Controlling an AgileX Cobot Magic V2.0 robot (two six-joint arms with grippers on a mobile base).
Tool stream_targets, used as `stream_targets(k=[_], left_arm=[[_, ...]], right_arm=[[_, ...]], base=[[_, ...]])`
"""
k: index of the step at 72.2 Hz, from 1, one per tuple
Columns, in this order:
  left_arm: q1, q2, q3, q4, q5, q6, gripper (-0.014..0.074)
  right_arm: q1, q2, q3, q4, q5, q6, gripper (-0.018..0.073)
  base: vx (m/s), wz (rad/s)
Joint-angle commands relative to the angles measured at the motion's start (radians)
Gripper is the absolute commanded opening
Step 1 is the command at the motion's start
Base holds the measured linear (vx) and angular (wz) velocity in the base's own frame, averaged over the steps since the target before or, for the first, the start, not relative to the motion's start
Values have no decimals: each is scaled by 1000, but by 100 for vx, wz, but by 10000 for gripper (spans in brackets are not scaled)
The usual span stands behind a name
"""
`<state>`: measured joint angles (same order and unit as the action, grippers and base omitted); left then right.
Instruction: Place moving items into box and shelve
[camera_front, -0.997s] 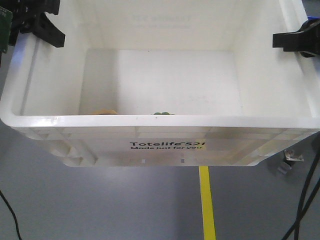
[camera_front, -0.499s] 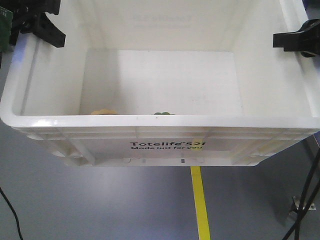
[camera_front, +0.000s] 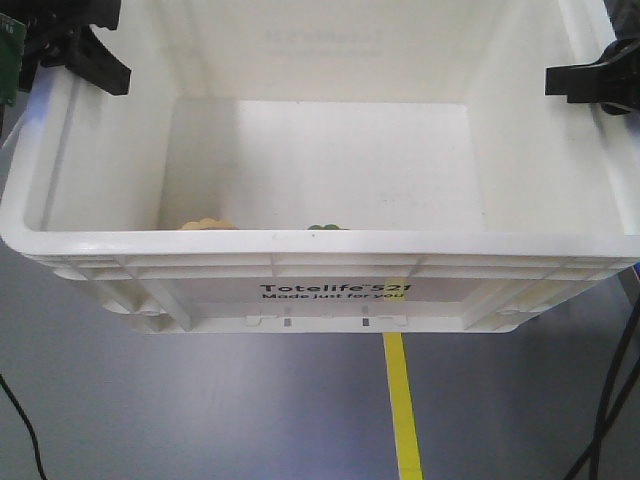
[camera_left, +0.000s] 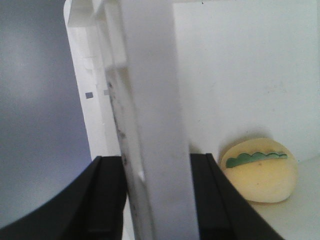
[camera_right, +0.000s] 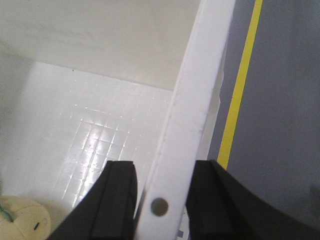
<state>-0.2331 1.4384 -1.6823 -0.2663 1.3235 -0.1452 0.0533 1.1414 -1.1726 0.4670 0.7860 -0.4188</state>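
2 black end effectors (camera_left: 157, 200) (camera_right: 160, 197) clamp the ribbed white box (camera_front: 320, 243).

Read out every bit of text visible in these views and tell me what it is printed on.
"Totelife 521": black print on the near outer wall of the box.
"Made just for you": smaller black print directly beneath it, on the same wall.
Faint print high on the far inner wall: too pale to read.
Both wrist views: no text.
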Motion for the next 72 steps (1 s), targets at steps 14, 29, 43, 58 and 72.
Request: stream_targets(k=[14,29,43,58,72], left_arm=[[-9,-50,-48,-105,-74,14,0],[-9,-50,-48,-105,-74,14,0],[-9,-50,-48,-105,-74,14,0],[-9,-50,-48,-105,-74,14,0],[-9,-49,-48,-109,-74,14,0]], right_arm=[[6,-30,-44,86,-86,-41,-8],[6,-30,-44,86,-87,-41,-8],[6,-30,-44,86,-87,-41,-8],[6,-30,-44,86,-87,-41,-8],[6,-30,-44,86,-86,-41,-8]], base=[[66,3],[66,-4],[66,-10],[66,-9],[64,-7]])
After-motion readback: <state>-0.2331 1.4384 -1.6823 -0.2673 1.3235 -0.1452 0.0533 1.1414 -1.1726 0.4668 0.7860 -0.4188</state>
